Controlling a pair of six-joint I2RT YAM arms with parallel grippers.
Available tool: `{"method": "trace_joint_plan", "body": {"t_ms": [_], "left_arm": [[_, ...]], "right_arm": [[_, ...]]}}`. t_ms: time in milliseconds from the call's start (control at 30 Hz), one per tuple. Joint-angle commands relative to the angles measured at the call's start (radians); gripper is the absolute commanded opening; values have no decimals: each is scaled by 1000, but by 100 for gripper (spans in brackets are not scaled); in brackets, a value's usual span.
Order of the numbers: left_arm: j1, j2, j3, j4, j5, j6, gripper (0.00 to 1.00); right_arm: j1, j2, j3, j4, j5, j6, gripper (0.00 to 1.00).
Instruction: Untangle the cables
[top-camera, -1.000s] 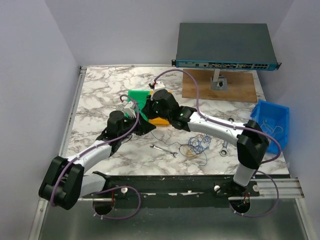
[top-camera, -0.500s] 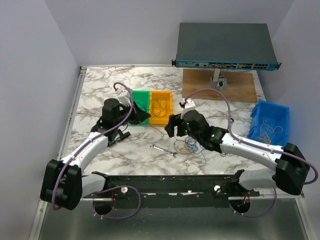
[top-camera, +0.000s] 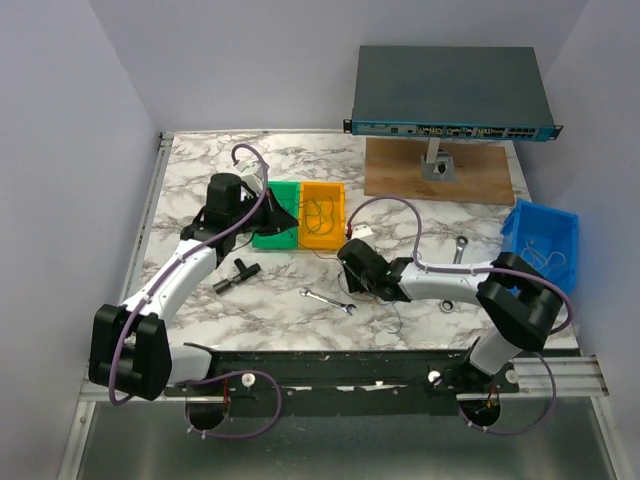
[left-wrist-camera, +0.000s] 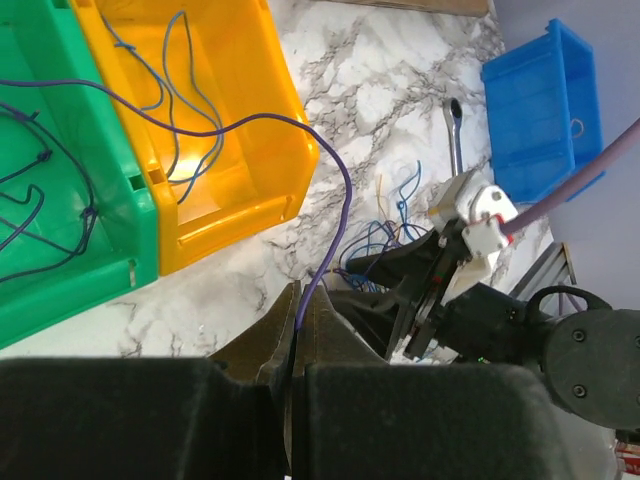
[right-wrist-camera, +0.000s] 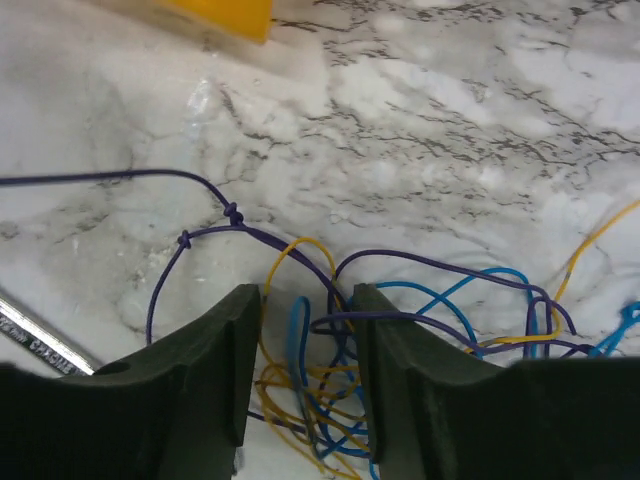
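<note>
Looks down on a marble worktop (top-camera: 200, 170) with two robot arms; shows the cables (right-wrist-camera: 320, 395) as a loose tangle of hair-thin blue, yellow and purple strands lying on the marble just in front of a yellow bin (top-camera: 322, 212), near a small wrench (top-camera: 328, 300); shows more loose strands lying inside the yellow bin and inside a green bin (top-camera: 275, 228) touching its left side. Finds the left pincer (left-wrist-camera: 298, 305) pressed together on one purple strand (left-wrist-camera: 345, 185), near the bins; follows that strand up from the closed fingertips in a springy arch, then away over both bins. Finds the right pincer (right-wrist-camera: 305, 300) with fingers apart, low over the tangle, straddling several crossed strands without clamping any; cannot tell whether touching the marble. Judged for handling: very light, limp yet slightly springy, smooth, prone to slip from a loose hold and to drag the whole tangle along when pulled; small knots visible on a purple strand at the tangle's edge, likely to snag. Best taken at a free end or a single exposed loop, pinched firmly at the fingertips, with the remaining bundle pinned from the other side; better drawn slowly than jerked, to avoid tightening the tangle or snapping a wire.
</note>
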Motion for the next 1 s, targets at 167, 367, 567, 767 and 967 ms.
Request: {"method": "trace_joint_plan", "body": {"t_ms": [167, 367, 567, 767, 967], "left_arm": [[137, 39, 140, -162, -138, -15, 0], [205, 123, 193, -203, -162, -8, 0], [228, 148, 186, -203, -187, -6, 0], [229, 191, 255, -295, -240, 37, 0], [166, 325, 439, -462, -278, 123, 0]], "right_arm": [[-17, -162, -107, -167, 295, 307, 9], [-183, -450, -234, -245, 318, 514, 1], [-245, -709, -258, -414, 491, 651, 6], [-247, -813, -218, -457, 507, 592, 1], [-247, -849, -199, -190, 112, 236, 1]]}}
